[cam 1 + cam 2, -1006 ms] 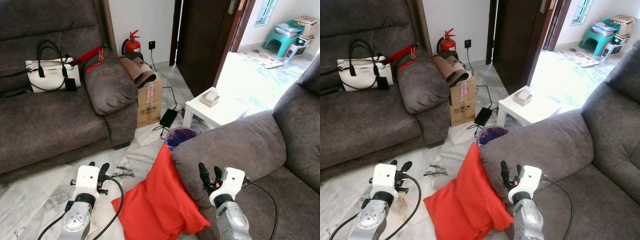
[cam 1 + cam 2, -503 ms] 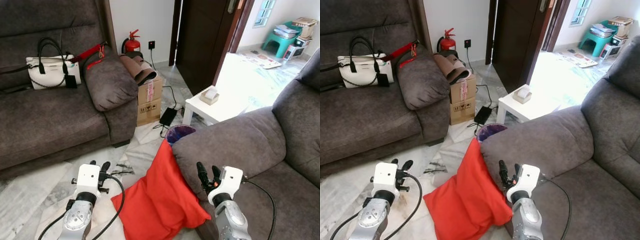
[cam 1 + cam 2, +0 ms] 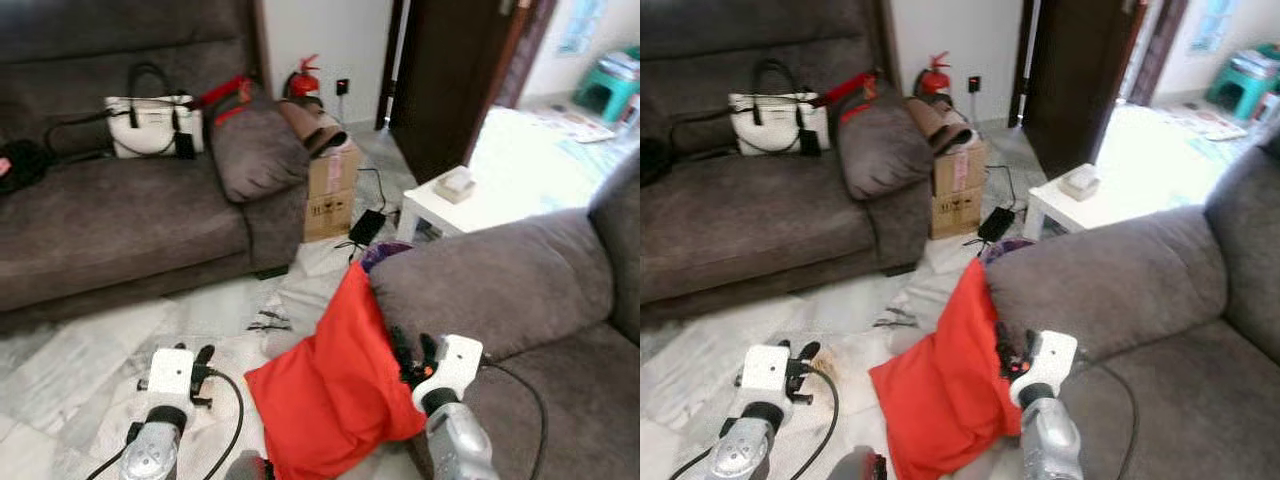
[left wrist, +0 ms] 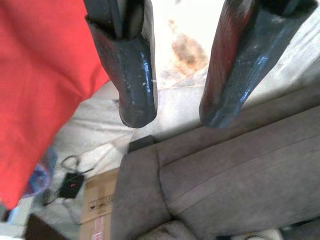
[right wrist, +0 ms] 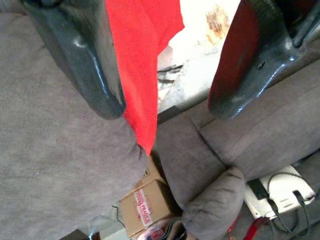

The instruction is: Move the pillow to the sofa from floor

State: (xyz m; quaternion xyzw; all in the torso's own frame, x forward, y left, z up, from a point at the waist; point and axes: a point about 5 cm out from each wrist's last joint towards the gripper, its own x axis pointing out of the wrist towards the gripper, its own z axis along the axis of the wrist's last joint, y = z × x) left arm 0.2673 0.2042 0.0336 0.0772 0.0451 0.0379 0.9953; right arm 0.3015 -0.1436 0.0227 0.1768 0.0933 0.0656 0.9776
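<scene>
The red pillow (image 3: pixel 335 390) stood on the marble floor (image 3: pixel 90 345), leaning against the armrest of the grey sofa (image 3: pixel 500 285) at about 3 o'clock. The right hand (image 3: pixel 412 352) was released, its fingers spread wide, right beside the pillow's upper edge at that armrest. The left hand (image 3: pixel 197 358) was released too, high over the floor at 9 o'clock from the pillow. A second sofa (image 3: pixel 110 220) at 11 o'clock carried a white handbag (image 3: pixel 150 110); a cardboard box (image 3: pixel 332 190) stood beside it.

Matt red cloth pillow (image 3: pixel 335 390); glossy black end effector fingers (image 4: pixel 134 70).
</scene>
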